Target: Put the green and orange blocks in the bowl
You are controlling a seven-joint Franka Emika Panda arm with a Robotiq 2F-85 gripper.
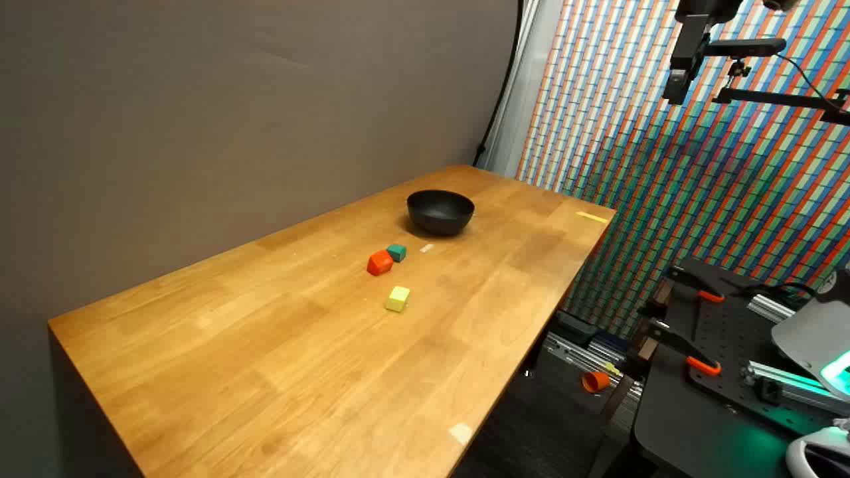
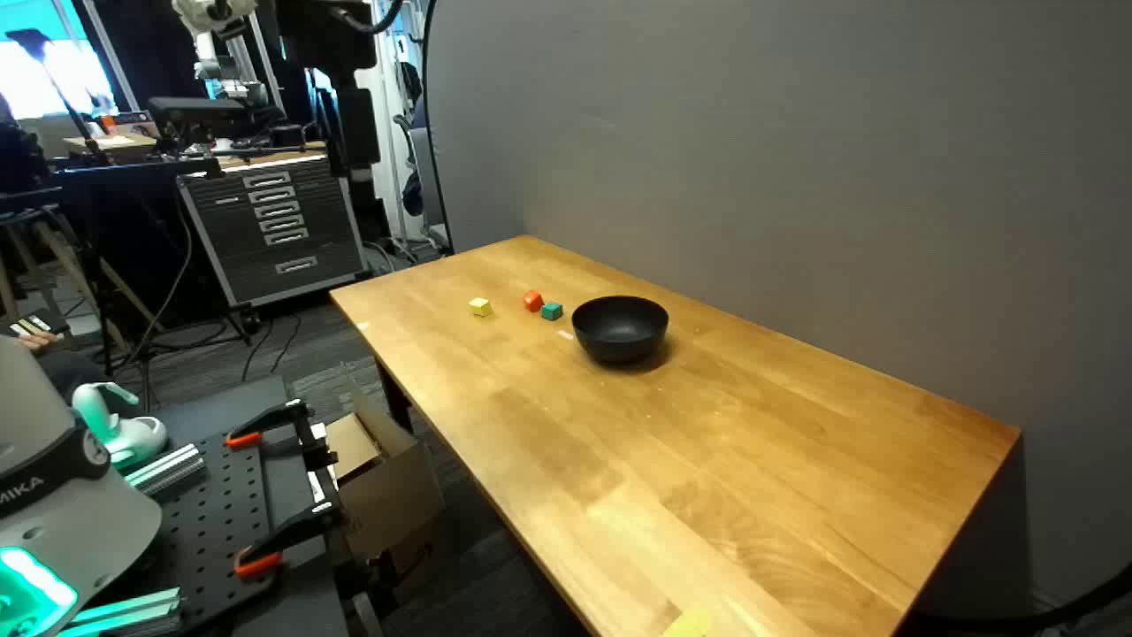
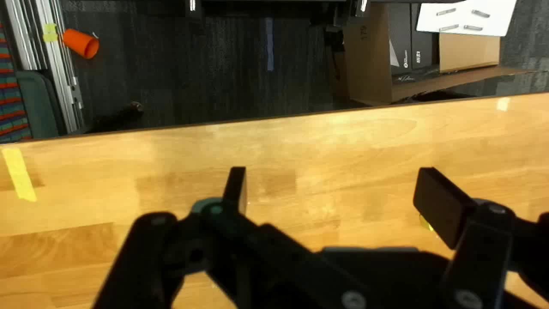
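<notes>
The orange-red block [image 1: 380,263] and the green block [image 1: 397,252] stand close together on the wooden table. They also show in an exterior view as the orange-red block [image 2: 532,301] and green block [image 2: 552,310]. The black bowl [image 1: 441,224] stands upright beside them, nearest the green block; it also shows as a bowl [image 2: 620,349]. My gripper [image 3: 332,171] is open, with nothing between its fingers. It hangs high above the table level, away from the blocks, at the top of both exterior views [image 1: 676,89]. The wrist view does not show the blocks or bowl.
A pale yellow cube [image 1: 398,299] lies near the blocks; a sliver of the yellow cube [image 3: 425,222] shows behind a finger. The table [image 1: 279,352] has a grey wall [image 1: 265,119] along its far side. Clamps [image 2: 292,531] and the robot base stand beyond its near edge.
</notes>
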